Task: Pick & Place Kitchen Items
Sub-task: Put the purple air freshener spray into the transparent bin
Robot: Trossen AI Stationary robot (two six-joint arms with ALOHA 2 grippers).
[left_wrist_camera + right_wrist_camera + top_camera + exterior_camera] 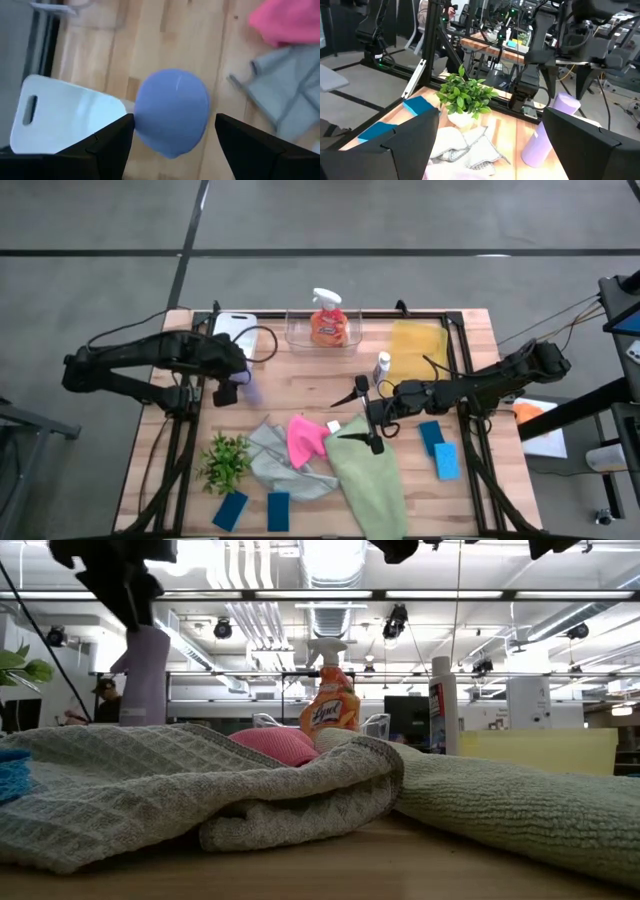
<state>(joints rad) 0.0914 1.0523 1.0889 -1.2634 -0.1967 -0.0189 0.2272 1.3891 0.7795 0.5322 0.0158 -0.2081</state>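
In the high view the left tool (231, 385) sits left of centre, clenched on the purple bottle (250, 388), which is tilted beside the white tray (234, 326) on the table (300, 380). From the left wrist, the bottle (172, 111) fills the gap between the fingers (107, 145). The right tool (360, 416) hangs released at centre, above the pink cloth (304, 438) and green cloth (370, 480). The orange spray bottle (327, 320) stands in the clear tray (295, 330) at upper centre.
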